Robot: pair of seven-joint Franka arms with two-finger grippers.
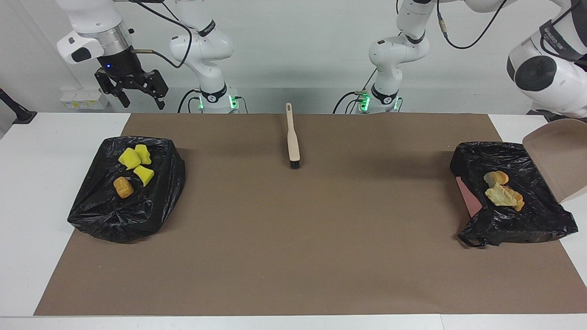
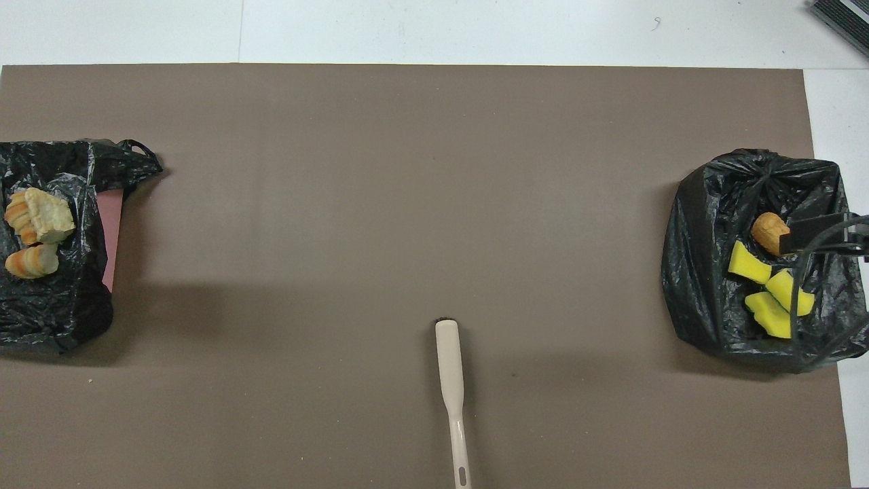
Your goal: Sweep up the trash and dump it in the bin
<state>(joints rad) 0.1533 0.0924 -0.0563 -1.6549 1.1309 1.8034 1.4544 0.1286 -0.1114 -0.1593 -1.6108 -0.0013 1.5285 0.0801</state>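
Three yellow sponge chunks (image 1: 136,162) (image 2: 770,288) and a brown roll (image 1: 123,187) (image 2: 768,231) of trash lie in the black-bagged bin (image 1: 114,220) (image 2: 699,272) at the right arm's end. Pale and orange bread-like lumps (image 1: 502,192) (image 2: 37,227) lie in a second black-bagged bin (image 1: 518,229) (image 2: 61,312) at the left arm's end. My right gripper (image 1: 142,98) hangs open and empty, high above the first bin. The beige dustpan (image 1: 557,160) is tipped up in the air beside the second bin, under the left arm. The left gripper itself is out of view.
A beige brush (image 1: 292,137) (image 2: 451,380) lies on the brown mat (image 1: 293,238), midway between the two arm bases and close to the robots. A pink panel (image 1: 468,196) shows at the second bin's side.
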